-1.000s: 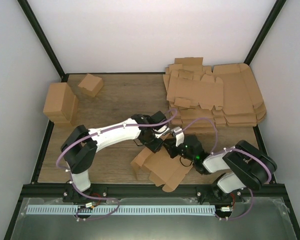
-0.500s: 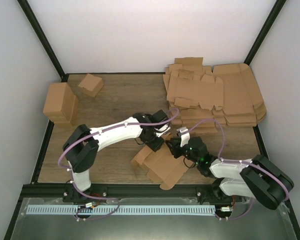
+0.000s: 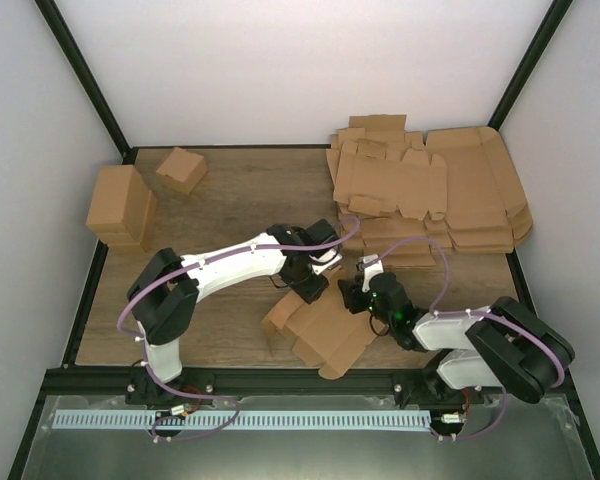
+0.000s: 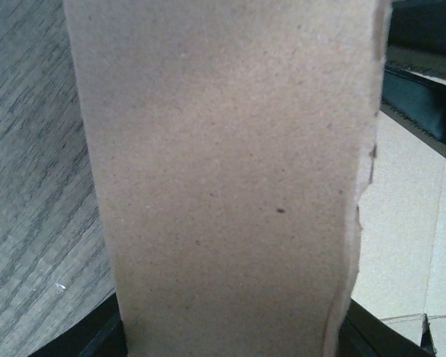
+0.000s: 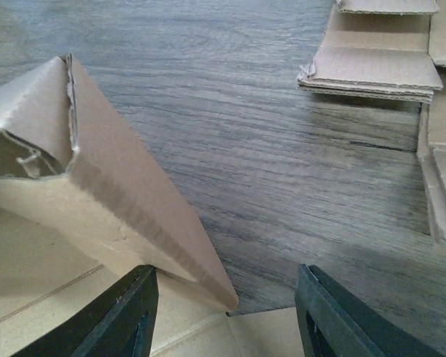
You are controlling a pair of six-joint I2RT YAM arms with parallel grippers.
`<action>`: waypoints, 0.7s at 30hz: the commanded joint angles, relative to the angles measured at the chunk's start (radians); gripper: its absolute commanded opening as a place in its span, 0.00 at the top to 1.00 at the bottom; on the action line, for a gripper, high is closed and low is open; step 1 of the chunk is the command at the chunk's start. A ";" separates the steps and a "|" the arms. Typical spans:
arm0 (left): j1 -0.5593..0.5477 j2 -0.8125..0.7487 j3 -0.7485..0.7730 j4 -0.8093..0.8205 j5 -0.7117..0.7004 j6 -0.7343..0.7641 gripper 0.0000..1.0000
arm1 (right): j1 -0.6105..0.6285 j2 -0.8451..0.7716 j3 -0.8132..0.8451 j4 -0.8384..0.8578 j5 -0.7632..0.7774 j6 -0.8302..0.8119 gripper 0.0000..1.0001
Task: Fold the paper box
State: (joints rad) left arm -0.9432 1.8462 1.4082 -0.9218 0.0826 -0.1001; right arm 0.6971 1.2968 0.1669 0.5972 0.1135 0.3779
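Observation:
The paper box [image 3: 325, 328], brown die-cut cardboard partly folded with raised flaps, lies near the table's front edge between the two arms. My left gripper [image 3: 308, 287] reaches over its far left corner. In the left wrist view an upright panel of the paper box [image 4: 230, 186] fills the space between the dark fingers [image 4: 97, 343], and the jaws are shut on it. My right gripper [image 3: 356, 297] is at the box's far right edge. It [image 5: 227, 312] stands open, with a folded flap's corner [image 5: 134, 201] lying loose just inside the left finger.
A pile of flat cardboard sheets [image 3: 435, 190] covers the back right of the table, and its edges [image 5: 375, 67] show ahead of the right gripper. A tall brown box [image 3: 120, 205] and a small cube-like box [image 3: 182, 168] stand at the back left.
My right gripper has opened and let go of the flap, and its arm has shifted a little. The left gripper keeps its hold and has hardly moved.

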 commanded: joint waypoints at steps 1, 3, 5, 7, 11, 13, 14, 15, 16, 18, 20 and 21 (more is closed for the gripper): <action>-0.006 0.012 0.023 -0.026 0.018 0.036 0.49 | -0.003 0.042 0.051 0.077 0.029 -0.067 0.46; -0.006 0.012 0.024 -0.032 0.020 0.048 0.49 | -0.004 0.067 0.058 0.125 -0.009 -0.111 0.47; -0.006 0.013 0.027 -0.044 0.026 0.062 0.49 | -0.003 0.095 0.055 0.191 -0.041 -0.146 0.48; -0.006 0.013 0.028 -0.050 0.032 0.071 0.49 | -0.005 0.122 0.056 0.243 -0.073 -0.174 0.52; -0.005 0.012 0.034 -0.062 0.053 0.082 0.49 | -0.003 0.156 0.060 0.310 -0.099 -0.204 0.62; -0.005 0.011 0.034 -0.063 0.070 0.086 0.49 | -0.002 0.165 0.061 0.328 -0.108 -0.211 0.68; -0.006 0.009 0.034 -0.063 0.077 0.086 0.49 | -0.003 0.171 0.064 0.331 -0.111 -0.214 0.70; -0.006 0.008 0.035 -0.063 0.089 0.088 0.49 | -0.003 0.177 0.067 0.339 -0.117 -0.218 0.74; -0.005 0.009 0.035 -0.064 0.098 0.090 0.49 | -0.002 0.182 0.068 0.345 -0.118 -0.221 0.78; -0.006 0.011 0.037 -0.066 0.106 0.090 0.49 | -0.002 0.192 0.074 0.347 -0.117 -0.222 0.84; -0.006 0.009 0.039 -0.065 0.106 0.089 0.48 | -0.002 0.201 0.085 0.331 -0.107 -0.221 0.92; -0.005 0.007 0.040 -0.064 0.106 0.087 0.48 | -0.002 0.204 0.089 0.325 -0.098 -0.219 0.95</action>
State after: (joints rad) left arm -0.9398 1.8462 1.4204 -0.9688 0.1276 -0.0399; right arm 0.6968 1.4849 0.2001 0.8665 -0.0086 0.1711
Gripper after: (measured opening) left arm 0.514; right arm 0.095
